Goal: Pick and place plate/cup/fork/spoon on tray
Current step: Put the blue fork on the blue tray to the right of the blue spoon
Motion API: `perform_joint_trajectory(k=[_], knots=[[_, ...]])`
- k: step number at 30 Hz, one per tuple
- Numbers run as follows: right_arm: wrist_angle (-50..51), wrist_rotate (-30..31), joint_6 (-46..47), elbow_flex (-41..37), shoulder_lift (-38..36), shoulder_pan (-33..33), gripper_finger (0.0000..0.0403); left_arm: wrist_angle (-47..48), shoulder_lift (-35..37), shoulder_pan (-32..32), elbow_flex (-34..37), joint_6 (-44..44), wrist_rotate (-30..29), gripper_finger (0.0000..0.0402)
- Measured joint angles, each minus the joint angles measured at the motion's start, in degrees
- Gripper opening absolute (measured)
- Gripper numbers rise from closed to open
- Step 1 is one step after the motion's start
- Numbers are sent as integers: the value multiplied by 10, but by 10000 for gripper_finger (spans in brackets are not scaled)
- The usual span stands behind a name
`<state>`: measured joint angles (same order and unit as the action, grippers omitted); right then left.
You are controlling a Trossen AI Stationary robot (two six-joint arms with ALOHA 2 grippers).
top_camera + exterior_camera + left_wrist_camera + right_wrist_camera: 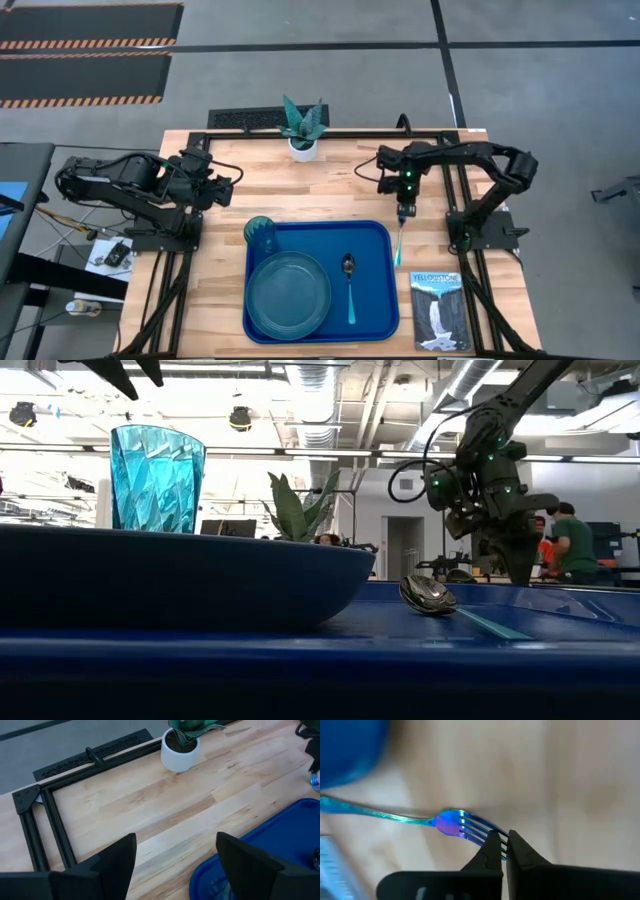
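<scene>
High view is showing the plate (pixel 288 291), the cup (pixel 262 233) and the spoon (pixel 349 283) already sitting on the tray (pixel 372 238), so the fork (pixel 399 244) looks like the step in hand. It is lying on the bench (pixel 330 186) just beside the tray's right edge. The right tool (pixel 404 212) is gripping the fork at its pronged head, its fingers nearly together around the tines in the right wrist view. The next move is probably calling for a lift and a carry over the raised edge, beside the spoon. The left tool (pixel 175 865) is waiting over the bench near the tray's far-left corner, fingers spread wide and carrying nothing.
</scene>
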<state>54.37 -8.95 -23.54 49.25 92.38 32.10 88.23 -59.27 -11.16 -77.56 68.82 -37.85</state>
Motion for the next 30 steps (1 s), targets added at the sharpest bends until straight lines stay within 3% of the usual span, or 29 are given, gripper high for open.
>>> perform_joint_trajectory(k=[13, 30], knots=[[100, 93, 21, 85, -55, 37, 1, 0, 0, 0, 0, -5, -5, 261], [251, 154, 40, 244, -124, 37, 1, 0, 0, 0, 0, -25, -10, 261]])
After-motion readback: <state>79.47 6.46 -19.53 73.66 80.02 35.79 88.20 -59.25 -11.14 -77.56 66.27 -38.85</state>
